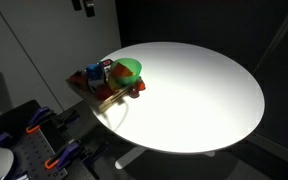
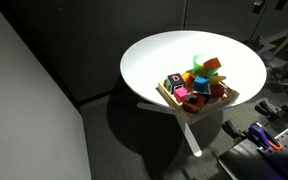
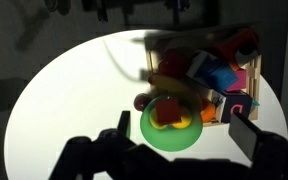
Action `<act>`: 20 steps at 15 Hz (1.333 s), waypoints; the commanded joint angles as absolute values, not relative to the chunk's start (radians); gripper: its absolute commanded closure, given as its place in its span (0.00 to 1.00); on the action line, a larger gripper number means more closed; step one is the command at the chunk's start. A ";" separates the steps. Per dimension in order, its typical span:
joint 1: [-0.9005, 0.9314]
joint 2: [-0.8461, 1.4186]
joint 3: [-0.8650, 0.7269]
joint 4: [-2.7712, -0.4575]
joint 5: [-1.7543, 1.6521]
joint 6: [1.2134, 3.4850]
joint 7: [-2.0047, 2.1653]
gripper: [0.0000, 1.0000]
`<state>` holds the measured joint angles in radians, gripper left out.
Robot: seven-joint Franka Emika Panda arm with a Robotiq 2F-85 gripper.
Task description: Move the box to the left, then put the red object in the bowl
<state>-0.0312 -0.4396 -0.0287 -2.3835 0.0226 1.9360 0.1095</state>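
Note:
The green bowl (image 3: 170, 135) sits on a corner of the wooden box (image 3: 256, 80). A red block (image 3: 167, 112) lies inside the bowl on top of yellow pieces. My gripper (image 3: 184, 128) hangs above the bowl, open and empty, with one finger on each side of it. In both exterior views the bowl (image 1: 131, 68) (image 2: 197, 61) stands on the corner of the box (image 1: 99, 96) (image 2: 170, 98) toward the table's middle. The gripper just shows at the top of those views.
The box holds several toy blocks: blue, pink, orange and a black cube with a letter (image 3: 236, 105). A small dark-red ball (image 3: 142, 102) lies by the bowl. The round white table (image 1: 204, 90) drops off close to the box.

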 commanded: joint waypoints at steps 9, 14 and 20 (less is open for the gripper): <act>-0.069 -0.375 -0.119 -2.579 0.087 2.280 0.037 0.00; -0.074 -0.309 -0.132 -2.580 0.118 2.275 0.033 0.00; -0.080 -0.303 -0.115 -2.581 0.098 2.263 0.063 0.00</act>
<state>-0.0673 -0.3036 -0.1275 -2.5818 0.0939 2.2646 0.0663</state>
